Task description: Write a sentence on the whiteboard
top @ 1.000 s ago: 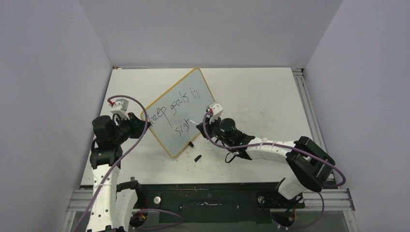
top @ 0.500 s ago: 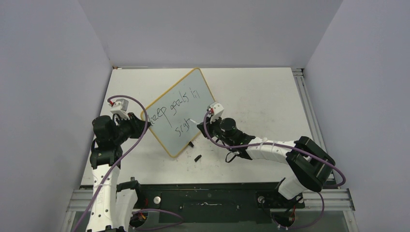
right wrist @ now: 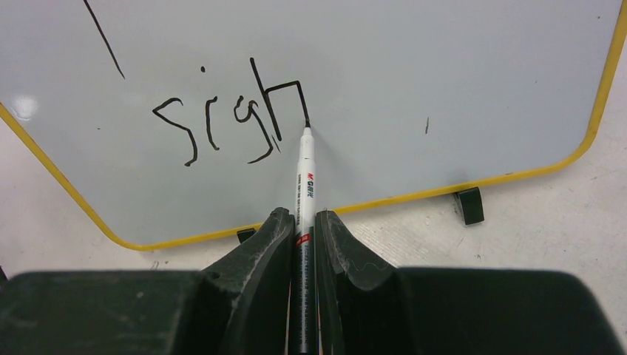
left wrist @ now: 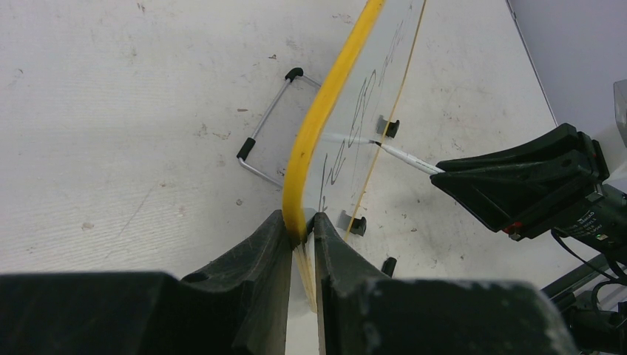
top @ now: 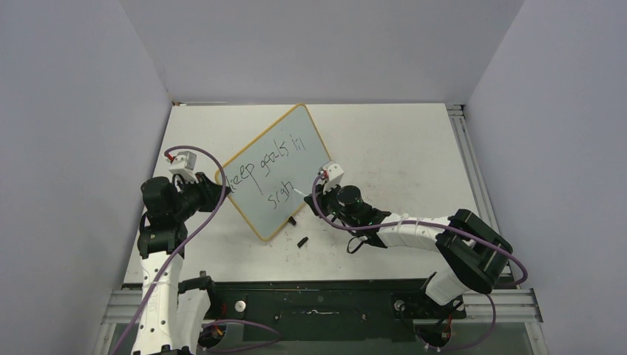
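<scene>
Enclosure: pale grey walls [top: 318, 44] close in three sides of the top view, upper frame.
Surface: a scuffed white tabletop [top: 399, 148] fills the middle of that view, speckled and scratched in the wrist views.
Whiteboard: the whiteboard [top: 292, 126], pale with a thin yellow-orange rim, lies turned on the diagonal, running from centre-left up toward the upper centre of the top view.
Left pincer: the left gripper [left wrist: 302, 222] has its jaws pinched tight on the board's yellow rim at a rounded corner, bottom centre of the left wrist view.
Right pincer: the right gripper [right wrist: 303, 222] is clamped on a marker [right wrist: 304, 170], white-barrelled, which sticks straight out between the fingers at the bottom centre of the right wrist view.
Sentence: the sentence [top: 276, 158] reads "keep goals in" on its upper line and "sigh" below it, in thin black strokes across the middle of the board.
Pen tip: it touches the board at the foot of the "h", centre of the right wrist view.
Wire stand: a bent metal wire stand [left wrist: 268, 126] with black ends lies on the tabletop just beside the board's edge, upper centre of the left wrist view.
Foot: a small black foot [right wrist: 469, 205] shows under the rim, right of centre in the right wrist view.
Loose piece: a small black piece [top: 302, 241] lies on the tabletop to the right of the board's lower corner.
</scene>
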Action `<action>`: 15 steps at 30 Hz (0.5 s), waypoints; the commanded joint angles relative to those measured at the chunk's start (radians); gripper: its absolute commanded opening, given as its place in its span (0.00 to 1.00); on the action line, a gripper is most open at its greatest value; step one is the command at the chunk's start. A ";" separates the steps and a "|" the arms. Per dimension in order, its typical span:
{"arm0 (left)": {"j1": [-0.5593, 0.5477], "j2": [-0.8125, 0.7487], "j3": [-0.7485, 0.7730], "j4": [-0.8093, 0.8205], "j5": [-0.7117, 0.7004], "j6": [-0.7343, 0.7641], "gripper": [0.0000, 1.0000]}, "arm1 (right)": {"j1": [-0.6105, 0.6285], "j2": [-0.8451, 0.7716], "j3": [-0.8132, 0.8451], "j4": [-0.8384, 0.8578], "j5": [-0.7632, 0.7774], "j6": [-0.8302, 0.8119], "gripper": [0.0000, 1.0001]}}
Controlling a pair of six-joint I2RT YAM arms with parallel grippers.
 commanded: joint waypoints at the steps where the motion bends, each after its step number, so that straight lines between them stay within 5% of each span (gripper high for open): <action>1: -0.006 -0.013 0.014 0.023 0.003 0.010 0.14 | 0.011 -0.021 -0.015 0.020 0.013 0.008 0.05; 15: -0.007 -0.011 0.015 0.022 0.001 0.012 0.14 | 0.014 -0.098 0.023 -0.006 -0.001 -0.027 0.05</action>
